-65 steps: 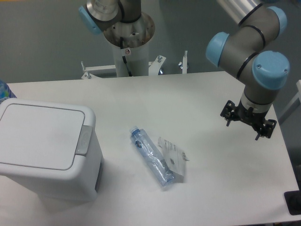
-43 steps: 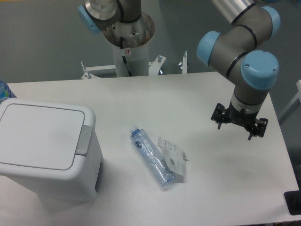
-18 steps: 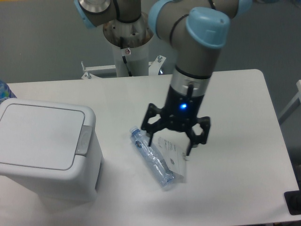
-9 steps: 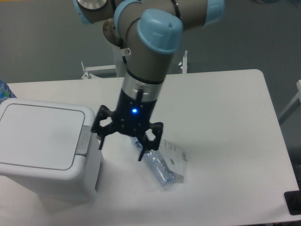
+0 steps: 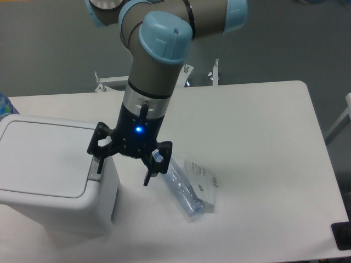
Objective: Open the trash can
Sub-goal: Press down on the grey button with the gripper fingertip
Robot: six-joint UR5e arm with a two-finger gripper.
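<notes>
Overall scene: a white worktop (image 5: 263,131) is viewed from above and in front, with one arm reaching down over its left half.
Trash can (image 5: 52,175): a boxy white bin is seated at the worktop's left front corner; its flat lid (image 5: 41,156) is shut and lies level.
Latch: the grey button on the bin's right rim is largely covered by one of the pincer's fingers, so only a sliver can be made out.
Pincer (image 5: 124,163): the two fingers are spread wide apart and nothing is held; one fingertip (image 5: 99,166) is placed over the bin's right rim, the other (image 5: 147,179) hangs over bare worktop just right of the bin. A blue light is lit on the wrist body above.
Contact: whether the fingertip over the rim touches it cannot be told.
Plastic bottle (image 5: 184,192): a crushed clear bottle with a blue cap end is laid diagonally just right of the pincer; its upper end is partly hidden behind the nearer finger.
Paper label (image 5: 202,178): a white printed slip is laid against the bottle's right side.
Arm base (image 5: 151,55): a white pedestal is mounted behind the worktop's far edge.
Change from half a second ago: the pincer has been shifted left and slightly down, from beside the bin to over its right rim; lid, bottle and slip are unmoved.
</notes>
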